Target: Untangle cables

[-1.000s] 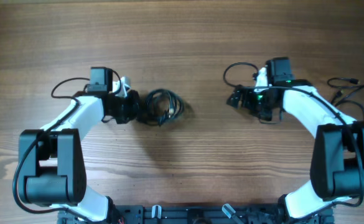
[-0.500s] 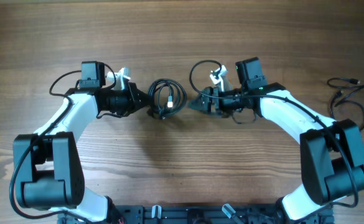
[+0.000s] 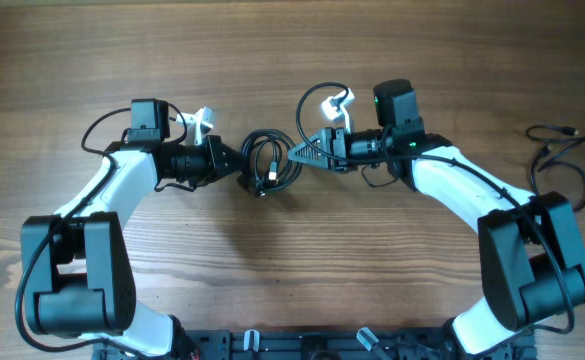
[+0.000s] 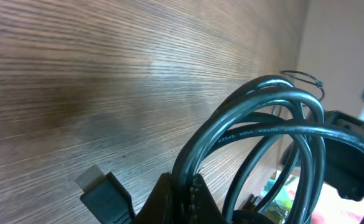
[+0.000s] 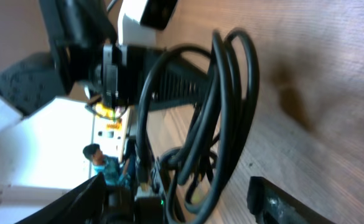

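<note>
The left jaws clamp the cables point(image 4: 262, 132); the right jaws, wide before the loops, should pinch only one strand.

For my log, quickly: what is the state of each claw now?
Left claw: closed on the cable coil.
Right claw: open, holding nothing.

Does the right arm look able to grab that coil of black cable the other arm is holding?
Probably yes. The right fingers are spread open with the cable coil just ahead between them, and nothing blocks the way. The left fingers pinch the coil's far side, clear of that spot.
</note>
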`<action>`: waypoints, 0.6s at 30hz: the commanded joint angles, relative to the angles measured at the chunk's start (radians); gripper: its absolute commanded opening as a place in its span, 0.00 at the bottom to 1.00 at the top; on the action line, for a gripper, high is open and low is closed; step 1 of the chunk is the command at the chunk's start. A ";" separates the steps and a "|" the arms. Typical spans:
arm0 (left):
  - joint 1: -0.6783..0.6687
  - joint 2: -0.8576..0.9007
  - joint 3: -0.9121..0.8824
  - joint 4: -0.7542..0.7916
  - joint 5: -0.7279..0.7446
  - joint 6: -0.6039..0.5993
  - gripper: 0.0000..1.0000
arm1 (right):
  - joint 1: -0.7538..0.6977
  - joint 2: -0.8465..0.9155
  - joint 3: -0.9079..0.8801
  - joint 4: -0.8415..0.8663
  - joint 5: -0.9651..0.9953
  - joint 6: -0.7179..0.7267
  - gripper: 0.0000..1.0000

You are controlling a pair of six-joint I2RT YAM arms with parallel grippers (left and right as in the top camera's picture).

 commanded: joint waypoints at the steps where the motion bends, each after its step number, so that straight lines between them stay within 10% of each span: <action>1: -0.002 -0.022 0.014 -0.020 -0.179 -0.118 0.04 | 0.024 0.017 0.001 0.038 0.093 0.095 0.61; 18: -0.002 -0.022 0.014 -0.038 -0.264 -0.368 0.04 | 0.279 0.017 0.001 -0.021 0.509 0.177 0.26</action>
